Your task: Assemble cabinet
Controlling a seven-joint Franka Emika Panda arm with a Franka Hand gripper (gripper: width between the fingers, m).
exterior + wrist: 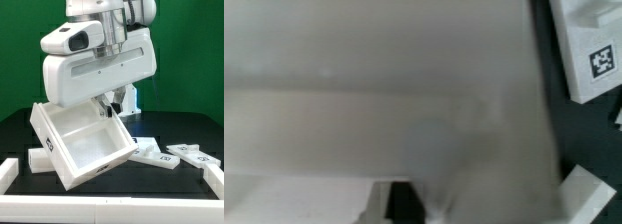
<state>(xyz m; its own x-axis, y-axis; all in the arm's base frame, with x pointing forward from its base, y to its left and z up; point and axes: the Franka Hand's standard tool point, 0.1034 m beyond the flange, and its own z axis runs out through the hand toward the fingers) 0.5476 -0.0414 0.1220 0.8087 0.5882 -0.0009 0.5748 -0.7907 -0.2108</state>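
The white Panda arm [95, 65] hunches low and forward, the gripper [117, 102] pointing down beneath it, largely hidden, jaw spacing unclear.

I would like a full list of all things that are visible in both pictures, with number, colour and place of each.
cabinet box: one, white, tilted with its open side showing, middle of the table
block: one, white, against the box on the exterior view's left
flat tagged pieces: at least two, white, flat on the table at the exterior view's right
tag: one, black-and-white, on a white panel in the wrist view
table: one, black
rail: one, white, along the near table edge
backdrop: green, behind
robot arm: one, white, above the box
gripper: one, at the box's upper rim; how the jaws stand is unclear
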